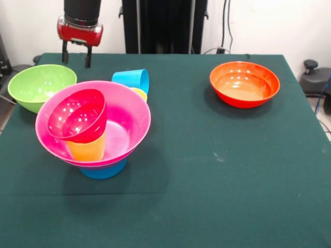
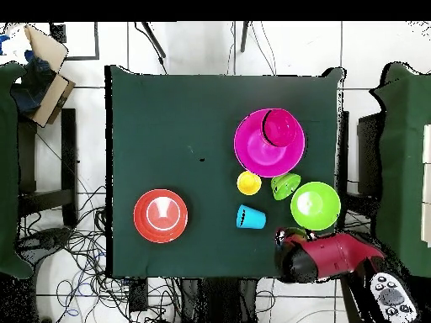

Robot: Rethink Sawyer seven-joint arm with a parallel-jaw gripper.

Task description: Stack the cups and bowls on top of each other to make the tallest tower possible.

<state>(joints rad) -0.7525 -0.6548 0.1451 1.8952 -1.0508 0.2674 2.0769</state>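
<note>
The tower is a wide pink bowl (image 1: 132, 121) (image 2: 252, 147) resting on a mid blue bowl (image 1: 103, 169). Inside it, a small red bowl (image 1: 77, 114) (image 2: 280, 126) tilts on an orange-yellow cup (image 1: 88, 147). A sky blue cup (image 1: 132, 80) (image 2: 250, 217) lies on its side behind the tower. A pale yellow cup (image 1: 139, 93) (image 2: 249, 182) and a small green bowl (image 2: 286, 184) lie by the pink bowl. The big lime green bowl (image 1: 39, 85) (image 2: 315, 205) and the orange bowl (image 1: 244, 83) (image 2: 161, 215) stand apart. My gripper (image 1: 76, 58) (image 2: 284, 238) hangs open and empty above the lime bowl's far side. No purple bowl shows clearly.
The green table cloth (image 1: 217, 170) reaches the table edges on all sides. The robot's black pedestal (image 1: 163, 26) stands at the far edge. Cables and chairs (image 2: 42, 168) surround the table on the floor.
</note>
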